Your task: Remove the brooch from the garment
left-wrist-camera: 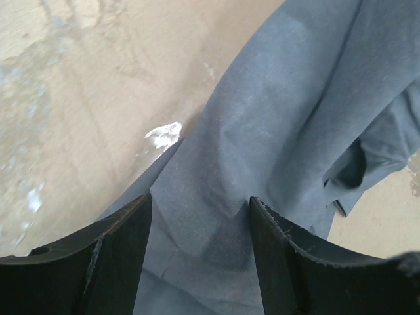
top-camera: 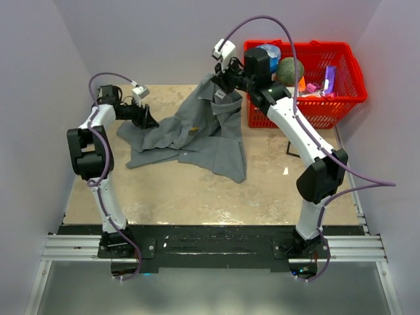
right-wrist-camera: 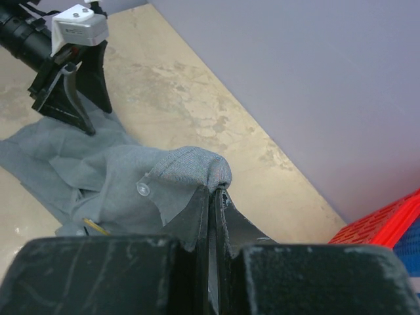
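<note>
The grey shirt [top-camera: 216, 141] lies crumpled at the middle of the table, with its collar end pulled up. My right gripper [top-camera: 222, 80] is shut on a fold of the shirt [right-wrist-camera: 125, 190] next to a pale button [right-wrist-camera: 142, 189], and holds it above the table. The brooch [top-camera: 193, 131] shows as a small gold spot on the shirt's middle. In the right wrist view only its yellow edge [right-wrist-camera: 97, 227] shows, below the fold. My left gripper [top-camera: 149, 123] is open at the shirt's left edge, with its fingers either side of flat cloth [left-wrist-camera: 282, 118].
A red basket [top-camera: 341, 98] full of assorted things stands at the back right, close behind the right arm; its corner shows in the right wrist view [right-wrist-camera: 387, 216]. Lilac-grey walls close in the back and sides. Bare tabletop [top-camera: 197, 197] lies in front of the shirt.
</note>
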Controlling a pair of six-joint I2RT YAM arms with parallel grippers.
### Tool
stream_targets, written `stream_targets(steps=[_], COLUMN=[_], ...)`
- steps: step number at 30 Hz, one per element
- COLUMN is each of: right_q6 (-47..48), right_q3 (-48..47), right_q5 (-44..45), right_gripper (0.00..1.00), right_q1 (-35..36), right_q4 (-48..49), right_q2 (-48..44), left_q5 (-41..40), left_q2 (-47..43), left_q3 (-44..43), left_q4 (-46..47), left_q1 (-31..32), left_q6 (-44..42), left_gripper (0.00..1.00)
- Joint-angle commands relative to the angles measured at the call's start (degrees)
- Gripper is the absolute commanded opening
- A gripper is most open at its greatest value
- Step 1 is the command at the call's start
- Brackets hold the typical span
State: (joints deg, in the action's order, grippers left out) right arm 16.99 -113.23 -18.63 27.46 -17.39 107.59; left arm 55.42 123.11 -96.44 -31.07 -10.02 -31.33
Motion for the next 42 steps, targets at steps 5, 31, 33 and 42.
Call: stream_targets(steps=[5,31,33,42], right_q6=[3.9,0.5,0.4,-2.0], right_q3=[2.5,7.4,7.4,2.6], right_q5=[4.5,2.6,2.6,3.8], right_gripper=[0.0,0.0,0.0,0.0], right_q1=[-0.1,-2.4,-2.5,-4.2], right_q4=[-5.6,-3.5,-3.3,-1.1], right_q2=[-7.2,-5.8,-5.3,0.9], left_q5=[-11.5,-25.3,-24.3,-17.9], left_q2=[-1.5,9.6,9.8,3.6], left_q3=[0.9,-11.4,-11.2,-16.1], left_q4=[17.2,-3.4,-4.1,-7.3], left_q1=[-3.2,-8.7,-8.6,-9.3], left_q6=[12.1,17.4,16.2,15.9], left_gripper=[0.61,0.59,0.32,0.0])
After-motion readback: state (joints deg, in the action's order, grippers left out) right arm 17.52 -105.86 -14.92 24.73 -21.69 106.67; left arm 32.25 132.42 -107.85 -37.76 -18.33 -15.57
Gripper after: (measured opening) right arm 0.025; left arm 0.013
